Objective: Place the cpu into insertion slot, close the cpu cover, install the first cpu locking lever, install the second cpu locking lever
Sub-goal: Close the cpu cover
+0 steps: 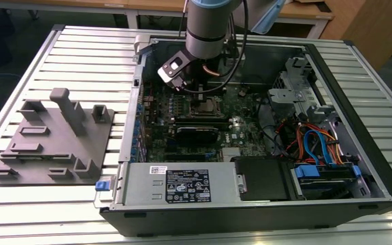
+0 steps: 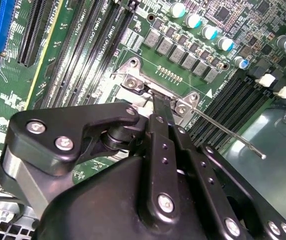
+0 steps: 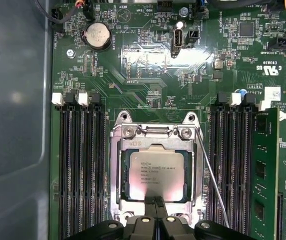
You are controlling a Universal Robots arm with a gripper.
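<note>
The cpu (image 3: 155, 170), pale silver and square, lies flat in the insertion slot (image 1: 206, 105) on the green motherboard. The cpu cover (image 3: 117, 170), a silver frame plate, lies down around it, with its hinge screws (image 2: 133, 82) showing in the second wrist view. My gripper (image 3: 155, 201) is shut with nothing between its fingers; the tips rest at the middle of the cover's edge opposite the hinge. One thin locking lever (image 3: 212, 180) runs along one side of the socket. It sticks out free and raised (image 2: 232, 137) in the second wrist view.
Long black memory slots (image 3: 80, 165) flank the socket, with a green memory module (image 3: 262, 170) on one side. A coin battery (image 3: 97, 36) sits beyond the hinge. The case wall (image 3: 13, 125) is close. A grey fixture plate (image 1: 53, 138) lies at the exterior view's left, cables (image 1: 315, 143) at the right.
</note>
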